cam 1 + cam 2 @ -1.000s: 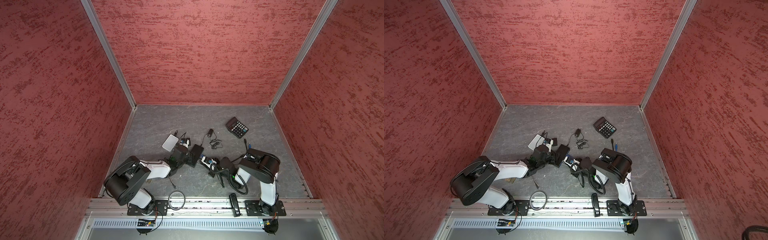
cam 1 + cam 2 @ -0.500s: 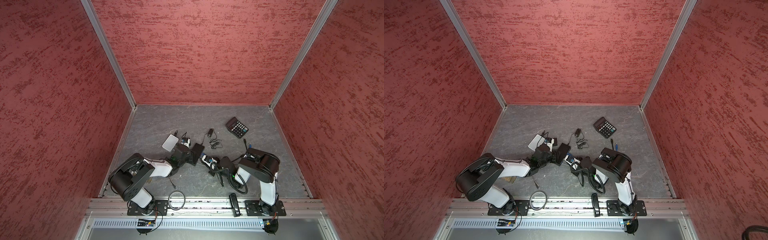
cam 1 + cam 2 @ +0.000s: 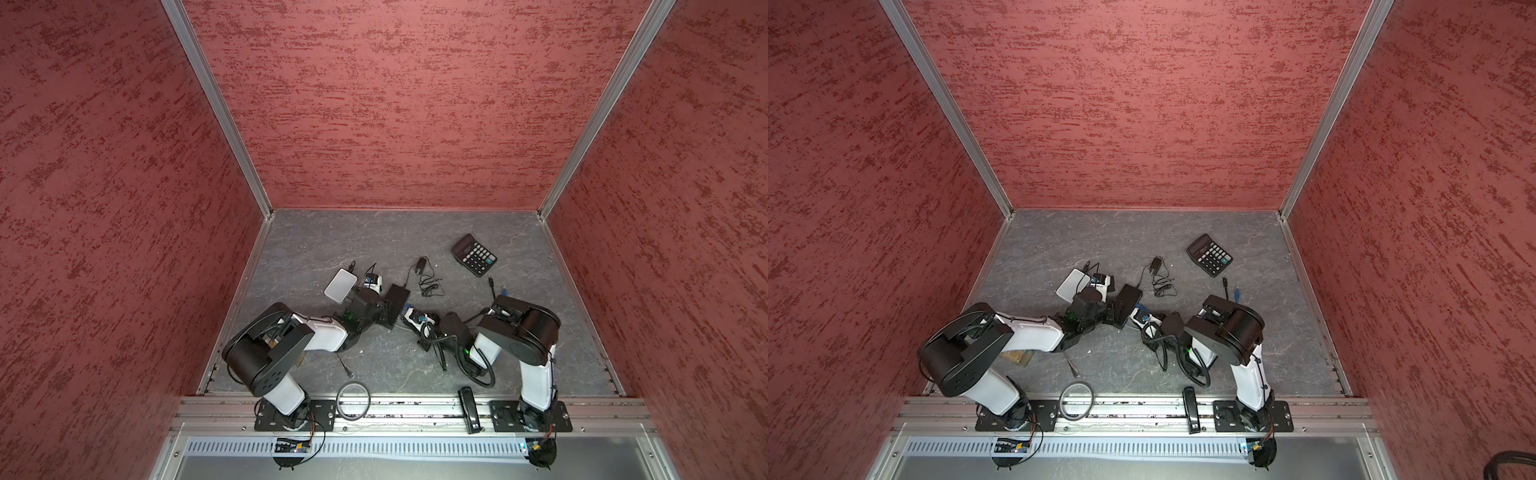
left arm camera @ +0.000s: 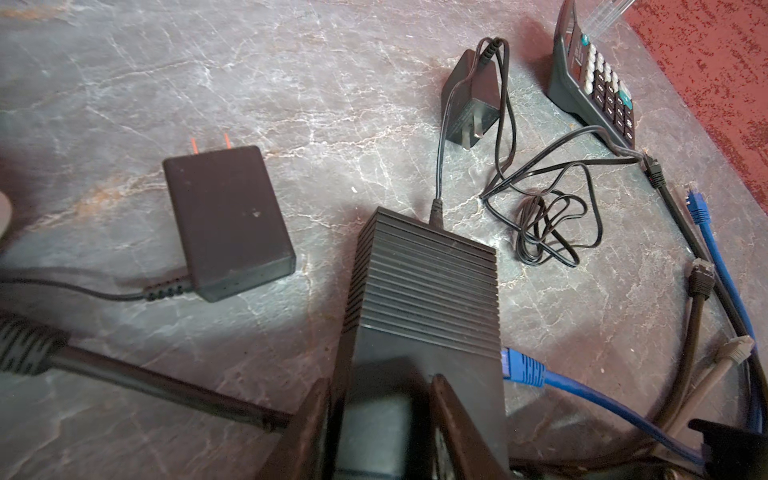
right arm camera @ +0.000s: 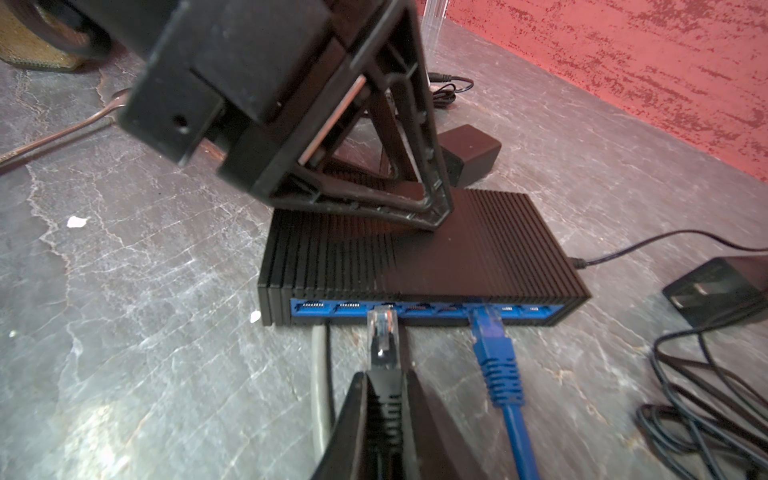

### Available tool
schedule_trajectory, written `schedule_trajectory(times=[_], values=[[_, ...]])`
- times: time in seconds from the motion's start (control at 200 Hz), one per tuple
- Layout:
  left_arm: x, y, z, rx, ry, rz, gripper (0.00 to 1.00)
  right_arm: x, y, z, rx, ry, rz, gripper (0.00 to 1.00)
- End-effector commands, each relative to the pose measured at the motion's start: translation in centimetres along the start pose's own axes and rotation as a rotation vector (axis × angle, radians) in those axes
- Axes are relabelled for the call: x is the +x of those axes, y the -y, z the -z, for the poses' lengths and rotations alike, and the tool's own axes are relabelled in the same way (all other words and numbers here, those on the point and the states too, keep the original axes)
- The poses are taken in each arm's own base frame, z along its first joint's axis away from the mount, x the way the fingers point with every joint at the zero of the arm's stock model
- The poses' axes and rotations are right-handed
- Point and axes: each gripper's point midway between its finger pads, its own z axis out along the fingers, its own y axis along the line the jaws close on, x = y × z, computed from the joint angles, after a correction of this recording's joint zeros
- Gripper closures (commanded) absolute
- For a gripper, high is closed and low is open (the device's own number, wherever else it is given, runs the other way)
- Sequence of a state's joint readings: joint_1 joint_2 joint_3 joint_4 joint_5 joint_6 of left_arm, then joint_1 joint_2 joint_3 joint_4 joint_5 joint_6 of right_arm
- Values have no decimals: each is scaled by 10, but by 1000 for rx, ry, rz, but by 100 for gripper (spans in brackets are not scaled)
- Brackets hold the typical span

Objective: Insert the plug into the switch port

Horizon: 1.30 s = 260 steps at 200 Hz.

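Note:
The switch (image 5: pixel 419 257) is a black ribbed box with a blue row of ports, lying flat on the grey floor; it also shows in both top views (image 3: pixel 397 298) (image 3: pixel 1128 303). My left gripper (image 4: pixel 384 409) (image 3: pixel 383 311) is part open over the switch's rear end, with one finger (image 5: pixel 374 208) lying on the ribbed top. My right gripper (image 5: pixel 384 401) (image 3: pixel 409 318) is shut on the black boot of the plug (image 5: pixel 381 332). The plug's clear tip is at the mouth of the third port from the switch's left end. How deep it sits I cannot tell. A blue plug (image 5: pixel 486 328) fills another port.
A calculator (image 3: pixel 473 254) lies at the back right and a white box (image 3: pixel 340 284) behind the left gripper. A black power brick (image 4: pixel 226 220), a small adapter (image 4: pixel 471 99) with a coiled cord (image 4: pixel 544 224) and loose network cables (image 4: pixel 702 282) surround the switch.
The left arm's elbow has swung a little to the right while its gripper stays at the switch. The right arm and the plug look unmoved.

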<state>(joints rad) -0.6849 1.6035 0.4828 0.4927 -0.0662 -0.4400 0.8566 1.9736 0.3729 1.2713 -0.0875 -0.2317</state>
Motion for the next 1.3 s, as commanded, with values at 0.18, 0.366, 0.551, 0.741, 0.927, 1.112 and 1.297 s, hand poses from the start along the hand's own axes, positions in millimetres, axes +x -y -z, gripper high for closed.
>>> schedule_trajectory(times=[0.18, 0.366, 0.551, 0.741, 0.927, 1.112, 1.297], values=[[75, 49, 6, 224, -295, -30, 61, -70, -26, -11, -94, 208, 30, 100], [73, 47, 4, 212, -297, -33, 61, -69, -27, -3, -82, 203, 21, 100], [73, 46, 4, 208, -296, -31, 61, -64, -22, 5, -48, 195, 0, 100], [73, 42, 6, 199, -294, -32, 61, -59, -27, 12, -68, 180, -7, 100], [72, 39, 6, 188, -289, -32, 61, -51, -36, 20, -98, 147, 1, 100], [72, 39, 5, 189, -292, -32, 61, -42, -32, 27, -66, 127, -16, 100], [74, 40, 4, 192, -297, -35, 61, -41, -13, 25, 46, 149, -25, 100]])
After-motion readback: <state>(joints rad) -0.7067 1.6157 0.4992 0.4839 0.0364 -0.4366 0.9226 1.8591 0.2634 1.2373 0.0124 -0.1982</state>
